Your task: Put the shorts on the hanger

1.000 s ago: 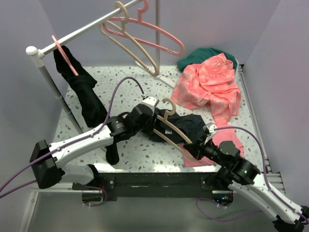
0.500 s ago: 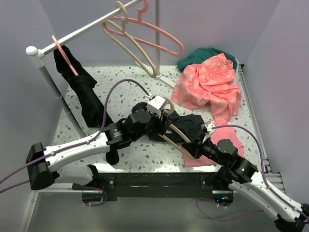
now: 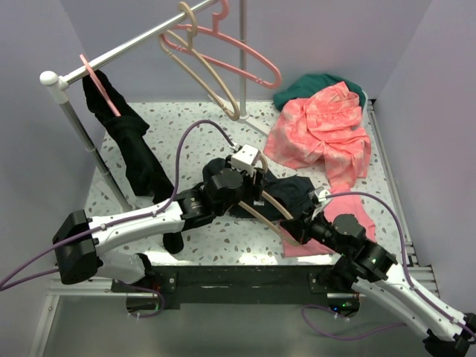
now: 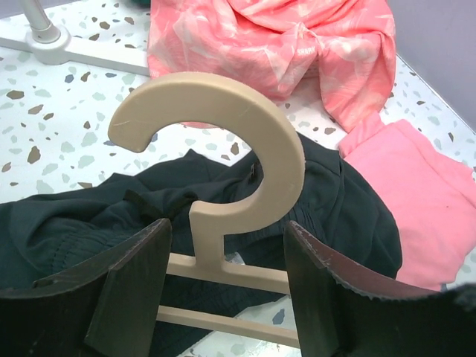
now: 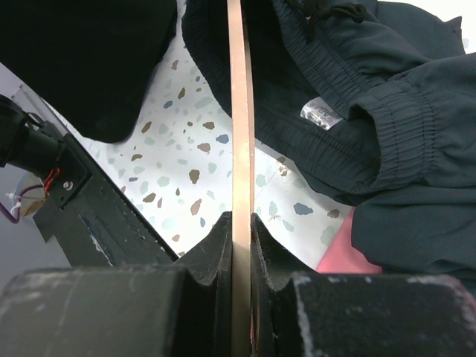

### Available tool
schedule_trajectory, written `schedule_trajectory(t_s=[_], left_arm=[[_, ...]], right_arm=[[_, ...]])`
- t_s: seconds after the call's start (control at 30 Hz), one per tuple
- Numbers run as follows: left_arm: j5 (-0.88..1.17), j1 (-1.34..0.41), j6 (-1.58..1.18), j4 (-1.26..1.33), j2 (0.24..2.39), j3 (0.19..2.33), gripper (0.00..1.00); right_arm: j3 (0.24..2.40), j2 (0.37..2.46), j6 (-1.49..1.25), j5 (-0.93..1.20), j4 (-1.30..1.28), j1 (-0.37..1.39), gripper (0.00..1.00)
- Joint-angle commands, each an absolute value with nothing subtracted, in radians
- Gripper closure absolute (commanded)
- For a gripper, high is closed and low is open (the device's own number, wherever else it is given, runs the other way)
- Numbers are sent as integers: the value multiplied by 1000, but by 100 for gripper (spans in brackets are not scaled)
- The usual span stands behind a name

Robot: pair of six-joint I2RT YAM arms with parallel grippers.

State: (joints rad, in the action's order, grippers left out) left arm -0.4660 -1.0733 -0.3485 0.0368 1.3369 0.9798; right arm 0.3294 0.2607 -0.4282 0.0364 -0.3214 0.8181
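Observation:
The beige hanger (image 3: 269, 202) lies slanted over the dark navy shorts (image 3: 297, 192) on the speckled table. My left gripper (image 3: 256, 169) is open. In the left wrist view (image 4: 227, 242) its jaws stand one on each side of the neck below the hook (image 4: 277, 141), touching nothing, with the shorts (image 4: 342, 201) beneath. My right gripper (image 3: 294, 230) is shut on the hanger's lower end. In the right wrist view (image 5: 239, 223) the thin beige bar (image 5: 239, 111) runs straight out of the jaws, beside the shorts' waistband (image 5: 387, 119).
A patterned pink cloth (image 3: 323, 134) on a teal cloth (image 3: 312, 83) lies at the back right. A folded pink cloth (image 3: 363, 214) lies by the right arm. The rack rail (image 3: 126, 50) carries a black garment (image 3: 134, 149), pink hangers (image 3: 238, 56) and another beige hanger (image 3: 212, 78).
My left gripper has moved right to the hanger's hook and now straddles its neck. The right gripper still holds the hanger's lower end, which has hardly moved.

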Motion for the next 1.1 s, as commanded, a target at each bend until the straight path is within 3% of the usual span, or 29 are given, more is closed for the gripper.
schedule_trajectory(t_s=[0.0,0.23,0.37,0.47,0.5,0.57,0.6,0.8,0.83,0.87,0.97,1.07], left_arm=[[-466,-1060,-365,158,1335,954,33],[-456,-1061,-362,218,1338,902,35],[-440,-1060,-350,250,1351,887,44],[-436,-1060,-342,288,1351,864,58],[-437,-1060,-339,302,1351,856,70],[-445,-1060,-331,310,1353,853,84],[-445,-1060,-324,317,1354,853,97],[-443,-1062,-276,340,1347,828,100],[-455,-1062,-275,344,1344,824,100],[-459,-1062,-269,345,1338,821,100],[-471,-1062,-255,341,1333,811,100],[-488,-1062,-245,344,1332,802,100]], right_arm=[[371,256,-422,28,-252,822,100],[385,262,-422,32,-253,822,100],[393,268,-426,29,-256,822,100],[399,267,-429,29,-262,822,100],[402,265,-430,29,-262,822,100],[408,264,-431,28,-275,821,100],[411,265,-434,20,-278,822,100],[456,276,-460,6,-325,821,100],[468,279,-469,2,-342,821,97],[477,285,-479,-15,-354,821,83],[517,308,-515,-54,-402,821,57],[584,362,-575,-110,-468,822,48]])
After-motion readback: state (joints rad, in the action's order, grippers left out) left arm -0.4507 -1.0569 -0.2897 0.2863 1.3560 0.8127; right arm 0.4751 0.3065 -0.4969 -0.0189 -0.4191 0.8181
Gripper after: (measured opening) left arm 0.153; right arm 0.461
